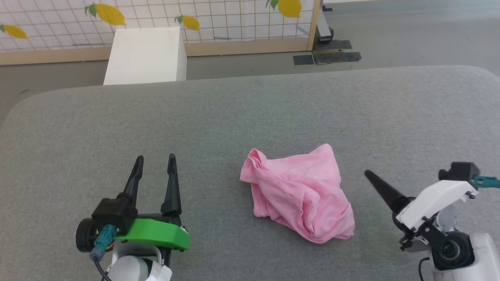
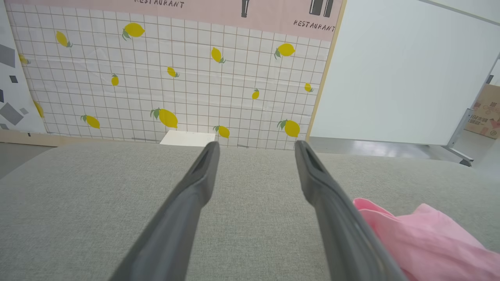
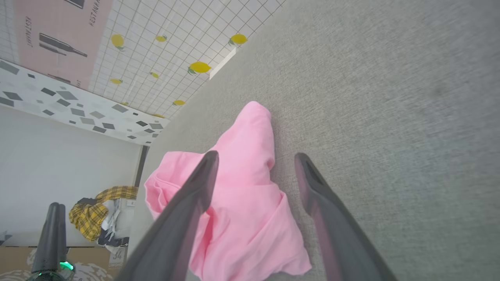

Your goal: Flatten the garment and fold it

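A grey padded surface (image 1: 250,117) spreads wide before me, running from the near edge out to the floor beyond. Past its far side stand a lemon-print grid panel (image 1: 218,19) and, left of centre, a white box (image 1: 144,54).

The garment (image 1: 299,193) lies on the near middle of the surface, a little right of centre. It is a crumpled pink heap, bunched and creased, with no edge laid straight.

My left gripper (image 1: 155,157) hovers at near left, well apart from the cloth. Its two dark fingers are spread and point away from me, with nothing between them. My right gripper (image 3: 256,155) sits at near right, aimed leftward at the heap from just beside it. Its fingers are also spread wide and clasp nothing, and the pink cloth lies beneath and beyond their tips.

I judge the flattening has yet to start: the garment is a lump, and neither hand has hold of it. The next move, as I read it, calls for finding a corner or a stretch of hem. The right gripper alone would then take hold of the cloth, while the left stays still. The risk is pinching several layers at once.
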Tool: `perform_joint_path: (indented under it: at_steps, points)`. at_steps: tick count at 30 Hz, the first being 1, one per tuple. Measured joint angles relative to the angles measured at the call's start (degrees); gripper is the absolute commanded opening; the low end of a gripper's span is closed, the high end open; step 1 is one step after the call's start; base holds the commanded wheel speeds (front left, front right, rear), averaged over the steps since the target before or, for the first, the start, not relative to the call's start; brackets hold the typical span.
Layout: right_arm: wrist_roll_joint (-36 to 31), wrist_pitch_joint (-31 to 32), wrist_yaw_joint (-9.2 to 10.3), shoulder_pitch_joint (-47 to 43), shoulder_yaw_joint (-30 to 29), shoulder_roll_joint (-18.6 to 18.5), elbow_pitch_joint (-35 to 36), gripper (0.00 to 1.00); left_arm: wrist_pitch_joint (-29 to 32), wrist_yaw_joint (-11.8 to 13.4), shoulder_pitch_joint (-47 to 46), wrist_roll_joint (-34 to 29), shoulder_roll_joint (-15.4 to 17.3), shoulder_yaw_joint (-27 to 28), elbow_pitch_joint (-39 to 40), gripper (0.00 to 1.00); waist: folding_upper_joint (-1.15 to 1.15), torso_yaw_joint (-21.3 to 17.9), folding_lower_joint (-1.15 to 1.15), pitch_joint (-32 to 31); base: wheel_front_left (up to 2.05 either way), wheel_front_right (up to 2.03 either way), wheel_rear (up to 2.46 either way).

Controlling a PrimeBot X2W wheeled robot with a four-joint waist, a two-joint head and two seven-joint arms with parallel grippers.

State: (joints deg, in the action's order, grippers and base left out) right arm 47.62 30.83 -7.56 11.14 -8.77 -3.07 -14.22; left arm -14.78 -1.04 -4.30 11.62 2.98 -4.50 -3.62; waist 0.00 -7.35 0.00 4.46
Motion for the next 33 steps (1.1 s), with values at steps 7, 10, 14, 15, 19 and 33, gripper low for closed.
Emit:
perform_joint_path:
  at_steps: [7, 10, 14, 15, 19, 33]
  points:
    - [5.9, 6.6, 0.01, 5.3, 1.8, 0.1, -9.3, 1.0, 0.0, 0.0, 0.0, 0.0, 0.0, -0.4, 0.0, 1.0, 0.0, 1.9, 0.0, 1.2, 0.0, 0.0, 0.0]
    - [6.3, 8.3, 0.0, 7.2, 3.4, 0.0, -13.0, 1.0, 0.0, 0.0, -0.2, 0.0, 0.0, -0.6, -0.1, 1.0, 0.0, 2.9, 0.0, 1.7, 0.0, 0.0, 0.0]
    - [5.7, 10.3, 0.0, 8.6, 6.5, 0.0, -16.8, 1.0, 0.0, -0.1, -0.2, 0.0, 0.0, -1.0, -0.3, 1.0, 0.0, 4.4, 0.0, 2.3, 0.0, 0.0, 0.0]
    - [5.4, 10.5, 0.0, 8.9, 7.3, 0.0, -17.4, 1.0, 0.0, -0.1, -0.2, 0.0, 0.0, -1.2, -0.4, 1.0, 0.0, 4.7, 0.0, 2.4, 0.0, 0.0, 0.0]
    - [4.5, 10.9, 0.0, 9.7, 9.7, -0.2, -18.3, 0.04, 0.0, -0.1, -0.2, 0.1, 0.0, -1.5, -0.5, 1.0, 0.0, 5.8, 0.0, 2.7, 0.0, 0.0, 0.0]
    - [-22.7, 12.2, 0.0, 16.3, 21.6, -10.6, -8.0, 0.0, 0.0, -0.4, -1.3, -2.3, 0.0, -0.6, 1.9, 1.0, 0.0, -1.3, 0.0, 3.9, 0.0, 0.0, 0.0]
